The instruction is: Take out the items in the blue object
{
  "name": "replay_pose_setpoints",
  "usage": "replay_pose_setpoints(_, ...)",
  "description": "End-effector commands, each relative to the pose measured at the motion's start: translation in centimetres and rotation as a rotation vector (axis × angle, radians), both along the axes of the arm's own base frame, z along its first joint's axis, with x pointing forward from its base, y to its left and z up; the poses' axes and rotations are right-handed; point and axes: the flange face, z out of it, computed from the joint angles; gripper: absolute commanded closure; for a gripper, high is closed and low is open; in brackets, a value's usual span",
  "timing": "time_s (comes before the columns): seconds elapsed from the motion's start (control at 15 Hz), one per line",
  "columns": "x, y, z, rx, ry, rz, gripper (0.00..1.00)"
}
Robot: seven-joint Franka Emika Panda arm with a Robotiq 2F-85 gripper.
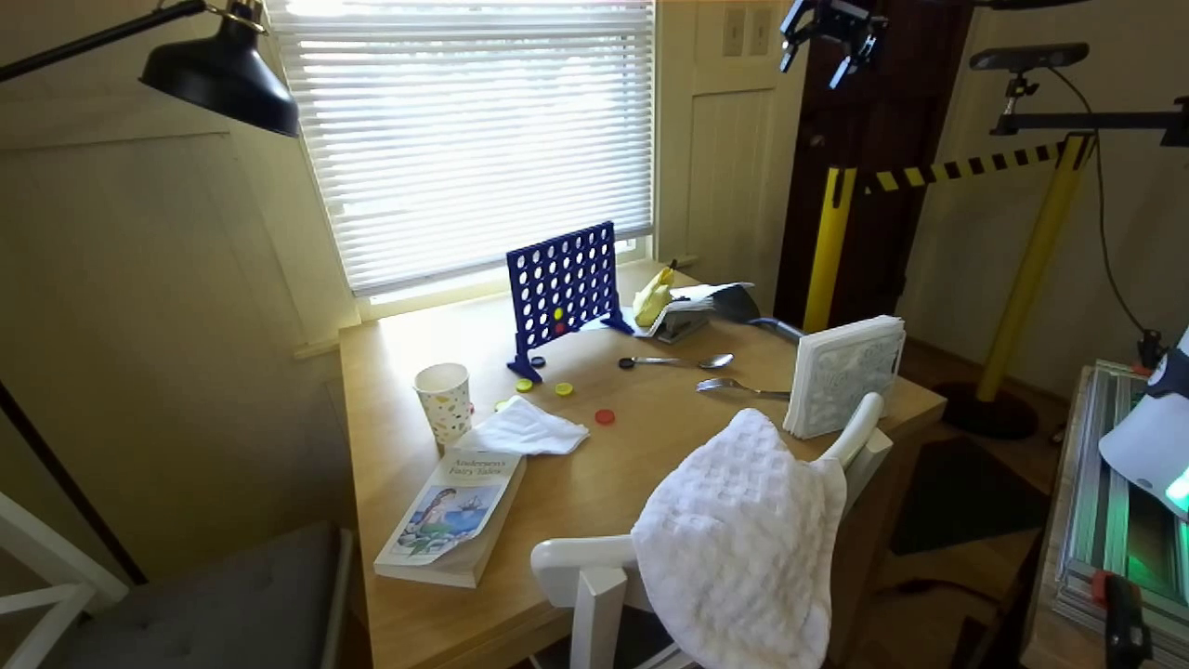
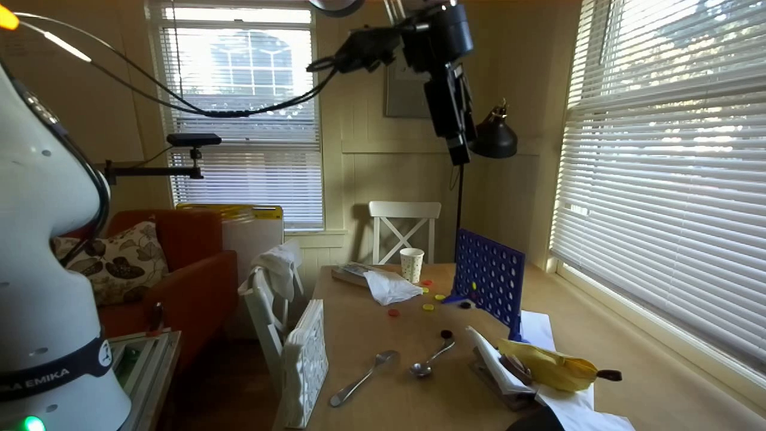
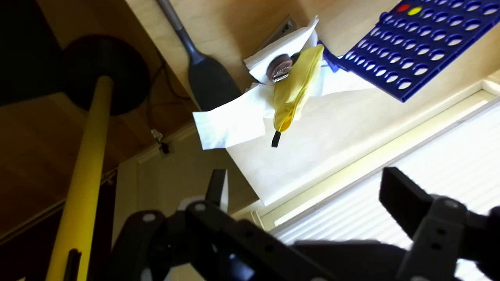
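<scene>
Currently, the hand point(image 1: 814, 66) hangs spread, higher than the table point(image 1: 594, 497). In an exterior view, the blue grid point(image 1: 564, 288) stands upright toward the table's far side, holding a yellow disc point(image 1: 558, 314) above a red disc point(image 1: 559, 328); loose discs point(image 1: 564, 389) lie nearer.

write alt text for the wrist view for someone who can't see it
A blue game grid, cut off at the upper right, holds a red disc and a yellow disc in neighbouring holes. An open, empty claw spans the lower part. Above centre, a yellow pouch lies on white paper near a dark spatula.
</scene>
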Motion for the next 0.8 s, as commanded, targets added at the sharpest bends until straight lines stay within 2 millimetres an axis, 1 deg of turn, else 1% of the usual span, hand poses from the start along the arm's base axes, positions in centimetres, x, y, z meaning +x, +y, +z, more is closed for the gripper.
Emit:
replay_pose_setpoints(0.0,6.3,-0.8,0.1,0.169,0.046,-0.067,0.0)
replay_pose_setpoints(0.07,7.5,-1.3,-0.1,0.207,0.061,-0.098,0.0)
replay_pose_setpoints(0.13,4.4,-0.5,-0.3,0.129,0.036,-0.053,0.0)
replay_pose_setpoints(0.2,5.4,-0.7,-0.5,0.133,0.043,-0.056,0.0)
replay_pose_setpoints(0.27,5.5,-0.8,-0.9,0.132,0.048,-0.056,0.0)
replay_pose_setpoints(0.33,5.5,-0.8,-1.0,0.132,0.05,-0.055,0.0)
replay_pose_setpoints(0.53,5.1,-0.7,-0.4,0.131,0.038,-0.055,0.0)
replay_pose_setpoints(0.6,6.6,-1.7,-0.9,0.149,0.042,-0.124,0.0)
replay_pose_setpoints(0.73,8.5,-3.6,-1.1,0.189,0.07,-0.212,0.0)
